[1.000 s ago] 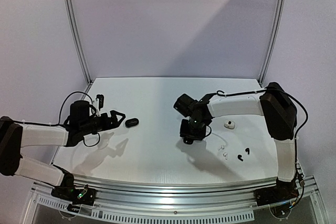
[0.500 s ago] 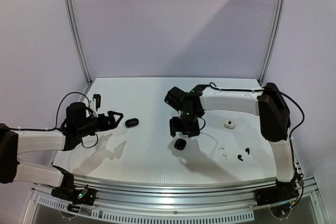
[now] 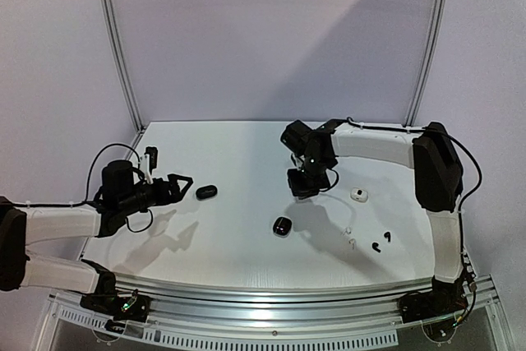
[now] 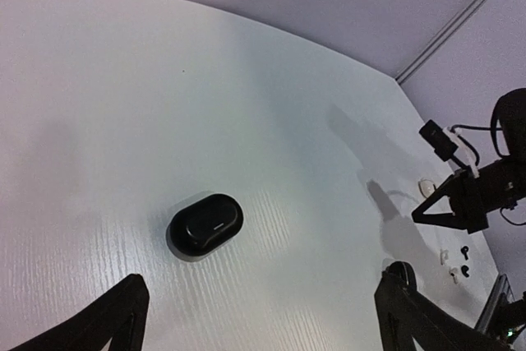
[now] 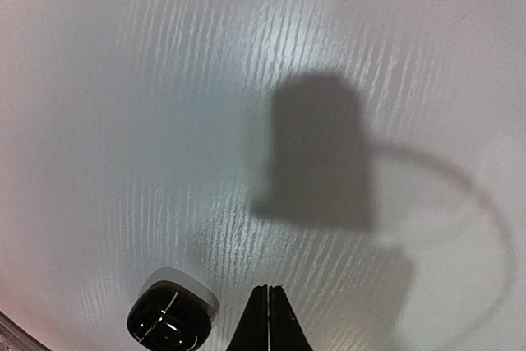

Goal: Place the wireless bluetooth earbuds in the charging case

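My R gripper (image 5: pixel 269 306) is pressed together w/ nothing in it, hanging above the table (image 3: pixel 238 154) just behind the open black case (image 3: pixel 283 225), no contact. In my wrist view that case sits low and left of my fingertips, glossy inside. Can't tell if buds are seated in it. My L gripper (image 3: pixel 187 182) is spread wide, empty, pointed at the closed black case (image 3: pixel 206 191) lying just ahead of it, not touching.

Loose stuff is all on my R side toward the front edge: 2 white earbuds (image 3: pixel 352 242) close together, 2 black earbuds (image 3: pixel 376 246) just beside them, and the white case (image 3: pixel 358 195) further back. Too small to tell if its lid is up.

Step, as I read it: R arm still busy at the open black case. Next move calls for opening the R jaws, and coming back down on that case. The buds are tiny and slick, so approx aim won't do; an off-centre pinch prob flicks 1 away. Black pair goes to a black case, white pair to the white 1.
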`<state>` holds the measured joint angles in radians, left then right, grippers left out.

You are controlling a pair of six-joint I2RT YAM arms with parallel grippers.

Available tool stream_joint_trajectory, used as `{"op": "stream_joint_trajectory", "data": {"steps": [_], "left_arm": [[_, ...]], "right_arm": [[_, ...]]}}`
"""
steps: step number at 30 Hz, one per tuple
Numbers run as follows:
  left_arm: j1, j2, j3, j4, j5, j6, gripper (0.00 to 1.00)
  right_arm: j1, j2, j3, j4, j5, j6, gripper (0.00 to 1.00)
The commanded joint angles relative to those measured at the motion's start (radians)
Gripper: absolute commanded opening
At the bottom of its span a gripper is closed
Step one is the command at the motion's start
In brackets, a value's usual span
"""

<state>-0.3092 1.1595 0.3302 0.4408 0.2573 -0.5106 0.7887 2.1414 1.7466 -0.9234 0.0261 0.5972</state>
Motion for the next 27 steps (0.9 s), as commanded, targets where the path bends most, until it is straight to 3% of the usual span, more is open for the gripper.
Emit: {"op": "stream_joint_trajectory", "data": {"steps": [1,16,27], "left_arm": [[0.005,-0.020,0.002,0.012,0.046,0.035,0.98],[0.005,-0.009,0.004,0.021,0.047,0.053,0.97],[0.006,-0.009,-0.003,0.025,0.048,0.052,0.97]], "right_arm": [[0.017,0.038,-0.077,0.112,-0.105,-0.007,0.01],[0.091,0.037,-0.178,0.157,-0.185,0.043,0.00],[0.152,-0.050,-0.235,0.165,-0.240,0.075,0.00]]}}
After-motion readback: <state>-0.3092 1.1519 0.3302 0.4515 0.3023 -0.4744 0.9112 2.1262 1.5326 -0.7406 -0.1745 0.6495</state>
